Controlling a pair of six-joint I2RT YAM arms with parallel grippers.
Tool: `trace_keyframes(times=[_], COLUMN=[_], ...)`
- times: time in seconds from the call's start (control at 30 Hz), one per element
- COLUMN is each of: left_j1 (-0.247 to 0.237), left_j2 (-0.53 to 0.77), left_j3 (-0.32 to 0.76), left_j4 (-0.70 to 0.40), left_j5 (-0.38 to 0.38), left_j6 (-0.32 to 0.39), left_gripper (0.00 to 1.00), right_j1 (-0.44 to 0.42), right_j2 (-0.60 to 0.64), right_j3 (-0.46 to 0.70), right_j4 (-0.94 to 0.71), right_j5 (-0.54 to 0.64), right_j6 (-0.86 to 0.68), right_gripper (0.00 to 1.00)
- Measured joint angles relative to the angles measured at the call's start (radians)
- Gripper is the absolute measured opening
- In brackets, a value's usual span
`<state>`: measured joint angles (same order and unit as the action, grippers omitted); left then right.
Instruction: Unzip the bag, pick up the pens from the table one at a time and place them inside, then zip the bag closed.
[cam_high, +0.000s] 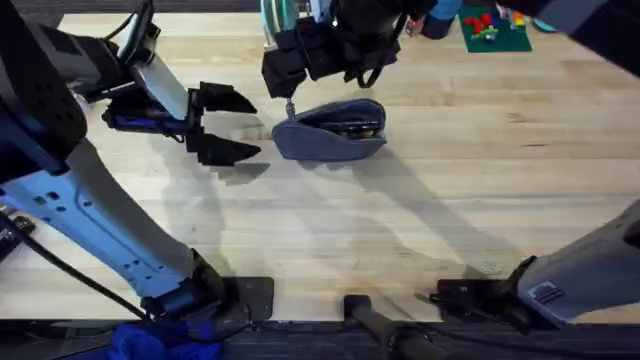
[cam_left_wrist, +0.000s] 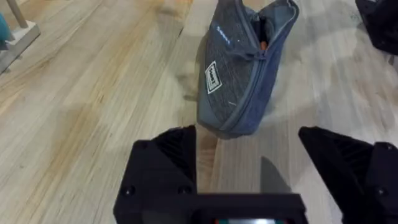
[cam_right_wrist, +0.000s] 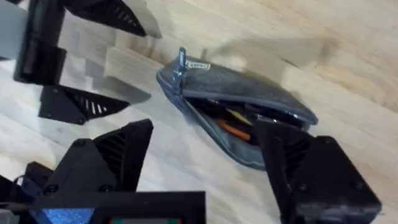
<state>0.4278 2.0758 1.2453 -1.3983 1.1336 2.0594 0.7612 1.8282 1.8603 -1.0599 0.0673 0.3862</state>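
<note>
The grey-blue bag (cam_high: 330, 138) lies on the table (cam_high: 450, 200) at mid-back, its zipper open along the top. The metal pull (cam_right_wrist: 181, 59) stands up at the bag's left end. Slim pens (cam_right_wrist: 233, 127), dark with an orange bit, show inside the mouth. My left gripper (cam_high: 228, 125) is open just left of the bag (cam_left_wrist: 239, 74), level with it and holding nothing. My right gripper (cam_right_wrist: 208, 165) hangs open above the bag (cam_right_wrist: 236, 106), one finger on each side in its wrist view, not touching it. In the overhead view, it (cam_high: 300, 68) is a dark mass behind the bag.
A green plate with coloured bricks (cam_high: 495, 28) sits at the back right, and a teal object (cam_high: 275, 15) stands behind the right gripper. Bare wood stretches in front of and to the right of the bag.
</note>
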Motion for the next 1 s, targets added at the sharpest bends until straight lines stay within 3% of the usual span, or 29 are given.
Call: trace_keyframes(times=[1.0], left_j1=[0.0], left_j2=[0.0], left_j3=[0.0], left_j4=[0.0], left_j5=[0.0], left_j6=[0.0], left_gripper=[0.995], right_j1=[0.011], right_j2=[0.112], right_j3=[0.002], right_j4=[0.148], right_j5=[0.023], right_j6=[-0.022], right_gripper=[0.996])
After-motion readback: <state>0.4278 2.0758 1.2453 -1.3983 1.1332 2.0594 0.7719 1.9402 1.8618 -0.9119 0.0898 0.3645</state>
